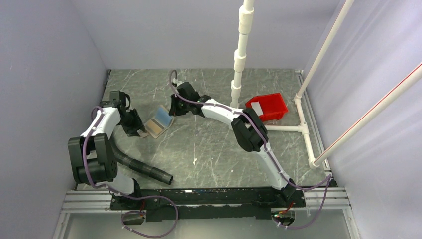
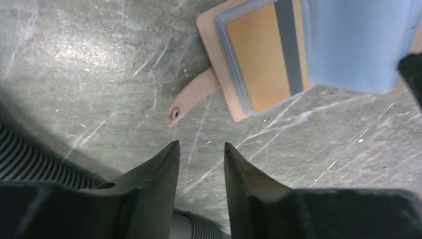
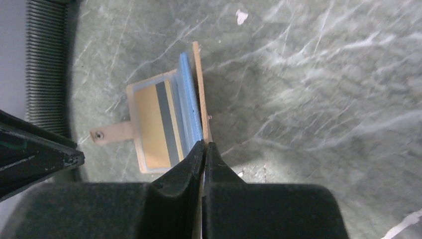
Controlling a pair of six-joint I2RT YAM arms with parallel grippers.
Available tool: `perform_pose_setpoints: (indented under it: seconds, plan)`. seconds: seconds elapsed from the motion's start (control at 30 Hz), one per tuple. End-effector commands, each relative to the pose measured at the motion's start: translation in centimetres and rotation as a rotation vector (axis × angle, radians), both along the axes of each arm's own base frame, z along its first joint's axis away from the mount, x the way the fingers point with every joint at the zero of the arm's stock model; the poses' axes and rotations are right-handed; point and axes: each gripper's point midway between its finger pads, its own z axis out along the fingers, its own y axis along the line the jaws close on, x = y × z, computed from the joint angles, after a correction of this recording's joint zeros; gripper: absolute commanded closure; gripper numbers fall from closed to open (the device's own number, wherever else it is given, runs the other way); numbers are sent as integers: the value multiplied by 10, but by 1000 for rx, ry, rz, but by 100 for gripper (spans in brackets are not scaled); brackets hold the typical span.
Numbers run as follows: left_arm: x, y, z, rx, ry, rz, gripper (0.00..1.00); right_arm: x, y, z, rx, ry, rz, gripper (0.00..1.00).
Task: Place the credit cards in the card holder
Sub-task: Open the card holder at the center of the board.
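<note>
The card holder lies open on the marbled grey tabletop, left of the middle and about halfway between the near and far edges. One tan half rests flat. Its bluish-grey pocket holds a striped card with an ochre face and a dark grey band. The other half, a flap lined in bluish-grey, is raised at a slant beside the flat half. A pale snap tab sticks out flat from the holder's side towards the left edge of the table.

The right gripper reaches across from the right. Its two fingers are pinched together on the raised flap's edge, and the thin tan edge of the flap shows between them.

The left gripper hovers just beside the snap tab, on the side towards the left edge, without touching it. Its fingers are spread apart, with only bare tabletop between them.

A black corrugated hose lies on the near left part of the table, beneath the left arm. Well apart from the holder, towards the far right corner, sits a red tray with a pale card lying in it. A white pipe frame rises just beside the tray, and more of its pipes run along the right edge.
</note>
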Motion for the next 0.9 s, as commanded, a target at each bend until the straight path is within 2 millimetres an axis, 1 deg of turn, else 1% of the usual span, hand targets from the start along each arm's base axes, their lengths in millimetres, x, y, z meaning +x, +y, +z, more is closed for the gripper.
perform_pose_setpoints:
  seconds: [0.0, 0.07, 0.1, 0.13, 0.17, 0.2, 0.23, 0.27, 0.3, 0.37, 0.4, 0.47, 0.5, 0.57, 0.63, 0.67, 0.73, 0.8, 0.87]
  plan:
    - [16, 6, 32, 23, -85, 21, 49, -10, -4, 20, 78, 126, -39, 100]
    - [26, 0, 47, -11, -145, 20, 42, -3, -13, 12, 13, 100, -84, 100]
    - [31, -9, 54, -60, -175, 1, 40, 2, -18, 10, -37, 72, -103, 97]
    - [36, -19, 60, -113, -205, -18, 39, 6, -24, 7, -114, 19, -114, 90]
    - [42, -30, 64, -178, -232, -47, 39, 10, -29, 8, -194, -41, -124, 79]
    - [49, -40, 65, -243, -250, -69, 40, 12, -34, 8, -269, -105, -127, 66]
    - [54, -49, 66, -307, -247, -88, 42, 12, -38, 9, -321, -148, -122, 57]
    - [57, -55, 61, -350, -221, -98, 48, 11, -41, 11, -352, -175, -117, 51]
    - [61, -58, 51, -378, -186, -97, 57, 10, -44, 17, -367, -199, -110, 48]
    - [67, -59, 40, -397, -159, -91, 65, 5, -40, 33, -349, -249, -68, 42]
    - [68, -58, 34, -392, -147, -89, 66, 0, -34, 39, -318, -257, -33, 41]
    - [65, -51, 19, -355, -94, -74, 72, -15, -16, 50, -203, -235, 66, 41]
    - [62, -47, 10, -335, -59, -63, 74, -23, -6, 53, -139, -213, 113, 46]
    - [57, -41, -5, -296, -10, -48, 77, -39, 16, 58, -1, -142, 221, 63]
    - [52, -36, -15, -266, 27, -35, 80, -43, 29, 57, 100, -92, 264, 67]
    - [50, -33, -19, -249, 42, -33, 82, -42, 32, 54, 134, -70, 278, 68]
    - [44, -26, -30, -209, 90, -23, 88, -34, 34, 45, 159, -34, 284, 73]
    - [37, -19, -40, -170, 138, -21, 91, -21, 29, 31, 138, -25, 257, 76]
    - [32, -14, -50, -139, 176, -19, 95, -14, 21, 18, 96, -32, 227, 77]
